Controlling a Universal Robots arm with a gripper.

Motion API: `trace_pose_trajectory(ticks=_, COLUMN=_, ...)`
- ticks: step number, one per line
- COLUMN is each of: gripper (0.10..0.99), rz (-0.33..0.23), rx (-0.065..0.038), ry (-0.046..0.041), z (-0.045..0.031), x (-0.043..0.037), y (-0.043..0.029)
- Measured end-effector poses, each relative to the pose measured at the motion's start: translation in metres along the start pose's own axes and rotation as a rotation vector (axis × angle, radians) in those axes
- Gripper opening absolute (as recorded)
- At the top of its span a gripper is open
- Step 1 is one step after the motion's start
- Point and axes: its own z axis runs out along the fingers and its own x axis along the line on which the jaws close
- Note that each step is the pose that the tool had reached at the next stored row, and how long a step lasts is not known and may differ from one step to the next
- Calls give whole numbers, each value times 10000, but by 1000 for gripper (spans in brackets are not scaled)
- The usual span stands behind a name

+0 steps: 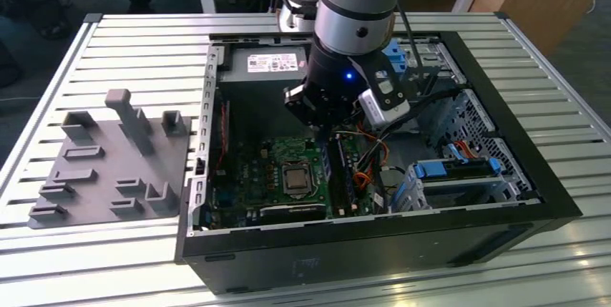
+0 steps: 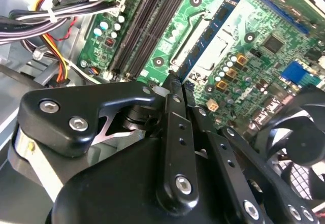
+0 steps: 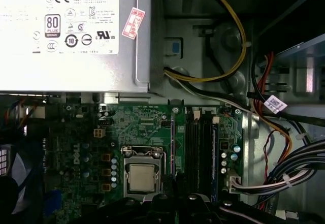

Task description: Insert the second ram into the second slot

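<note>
Close under the lens in the second wrist view, the tool is clenched: its black fingers meet on the near end of the second ram and grip it by the edge. The stick, blue-green with black chips, runs away from the fingertips. It hangs over the silver CPU socket, just beside the long black memory slots but apart from them and seated in none. In the first wrist view it shows edge-on, a thin line between socket and slots. The tool's own linkage covers the spot where the pads meet the board, so the depth of the grip is hard to make out. A blue strip lies along the outermost slot; whether that is another stick I cannot tell. Around them spreads the green motherboard, with bundled cables on one side and a black fan cut off by the frame. Farther off sits the grey power supply. In the exterior view the arm's wrist is above the stick inside the black case. The case stands on the slatted tabletop, with a grey fixture plate to the exterior view's left.
</note>
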Motion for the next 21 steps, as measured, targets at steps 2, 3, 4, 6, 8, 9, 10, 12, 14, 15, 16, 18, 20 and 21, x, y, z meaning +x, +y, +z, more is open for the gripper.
trace_pose_trajectory(ticks=2, gripper=137, rz=5, rx=0, ry=0, z=26, x=-20, y=0)
trace_pose_trajectory(ticks=3, gripper=137, rz=36, rx=-2, ry=0, z=38, x=-25, y=0)
trace_pose_trajectory(ticks=4, gripper=137, rz=83, rx=-5, ry=0, z=50, x=-31, y=0)
trace_pose_trajectory(ticks=6, gripper=137, rz=136, rx=-8, ry=0, z=82, x=-44, y=0)
trace_pose_trajectory(ticks=8, gripper=137, rz=171, rx=-12, ry=0, z=120, x=-57, y=1)
trace_pose_trajectory(ticks=9, gripper=137, rz=183, rx=-13, ry=0, z=137, x=-64, y=1)
trace_pose_trajectory(ticks=10, gripper=137, rz=194, rx=-14, ry=0, z=154, x=-70, y=1)
trace_pose_trajectory(ticks=12, gripper=137, rz=214, rx=-14, ry=0, z=180, x=-82, y=1)
trace_pose_trajectory(ticks=14, gripper=137, rz=236, rx=-15, ry=0, z=203, x=-94, y=1)
trace_pose_trajectory(ticks=15, gripper=137, rz=248, rx=-17, ry=0, z=216, x=-100, y=1)
trace_pose_trajectory(ticks=16, gripper=137, rz=263, rx=-17, ry=0, z=230, x=-106, y=1)
trace_pose_trajectory(ticks=18, gripper=137, rz=306, rx=-20, ry=0, z=255, x=-113, y=1)
trace_pose_trajectory(ticks=20, gripper=137, rz=357, rx=-23, ry=0, z=280, x=-118, y=1)
trace_pose_trajectory(ticks=21, gripper=137, rz=371, rx=-23, ry=0, z=293, x=-122, y=1)
